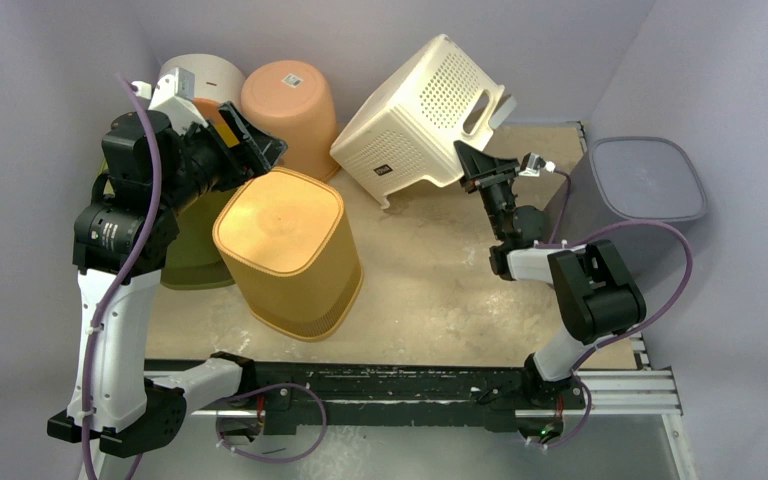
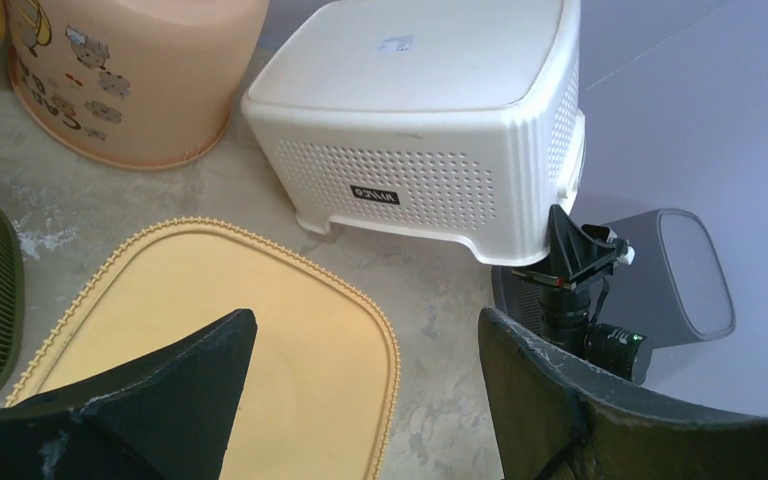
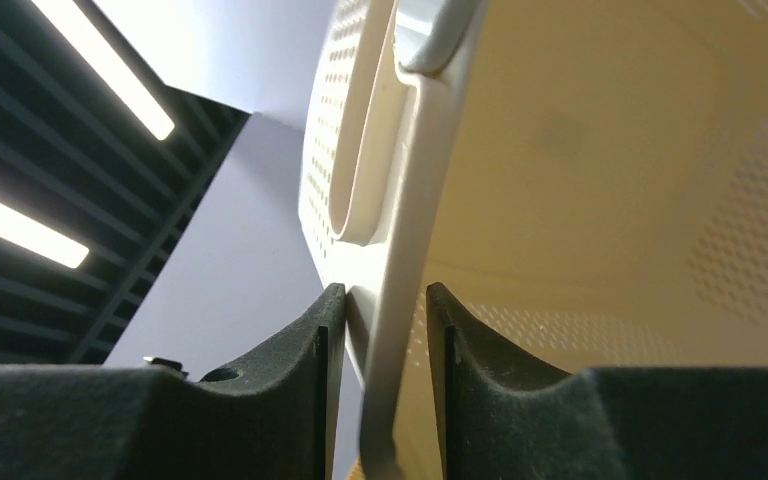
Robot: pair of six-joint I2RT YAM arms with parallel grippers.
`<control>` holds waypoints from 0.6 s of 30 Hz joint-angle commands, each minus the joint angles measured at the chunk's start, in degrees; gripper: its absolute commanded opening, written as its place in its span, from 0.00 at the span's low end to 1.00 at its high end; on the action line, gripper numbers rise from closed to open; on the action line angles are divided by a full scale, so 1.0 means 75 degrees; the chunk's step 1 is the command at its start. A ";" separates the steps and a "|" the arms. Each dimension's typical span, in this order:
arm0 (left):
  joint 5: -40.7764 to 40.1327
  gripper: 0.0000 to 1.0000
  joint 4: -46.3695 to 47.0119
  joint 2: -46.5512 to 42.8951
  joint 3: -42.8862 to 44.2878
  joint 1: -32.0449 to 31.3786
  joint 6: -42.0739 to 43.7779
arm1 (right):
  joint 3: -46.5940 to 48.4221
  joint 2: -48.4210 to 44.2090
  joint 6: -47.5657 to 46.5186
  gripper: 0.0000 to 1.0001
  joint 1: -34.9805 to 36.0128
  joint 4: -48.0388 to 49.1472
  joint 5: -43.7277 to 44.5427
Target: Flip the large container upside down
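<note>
Near left: yellow tub, base up on the worktop, a green slatted basket touching its left side. Above the tub: left claw, spread wide, carrying nothing. Mid right: right claw, its tips set either side of the rim wall and seemingly pinching it, just below the handle slot. Centre, towards the far side: large container, a cream perforated basket. It is tilted and mostly turned over, with its plain stickered base facing up and left, its near-left rim corner on the worktop and its right-hand rim raised at the claw. Handling, by judgement: thin moulded plastic, light for its bulk and stiff in the body, though the rim wall may flex under a pinch. The surface is smooth, so it may slip between the pads, and it is not fragile. Best hold: the rim beside the handle, as taken now; the perforated sides offer no edge. Far left: peach bucket and cream bucket, touching. Far right: grey bin, against the wall.
</note>
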 commanded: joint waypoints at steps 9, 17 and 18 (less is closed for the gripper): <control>0.0154 0.79 0.0314 0.0008 -0.0154 -0.0071 0.0137 | -0.1575 0.0839 -0.0068 0.39 -0.0198 0.2404 0.0592; 0.0149 0.79 0.0308 -0.0064 -0.0343 -0.0070 0.0114 | -0.1940 0.1524 -0.0064 0.40 -0.0297 0.2807 0.0584; 0.0147 0.79 0.0308 -0.0072 -0.0371 -0.0066 0.0113 | -0.1954 0.1583 -0.0082 0.40 -0.0319 0.2802 0.0550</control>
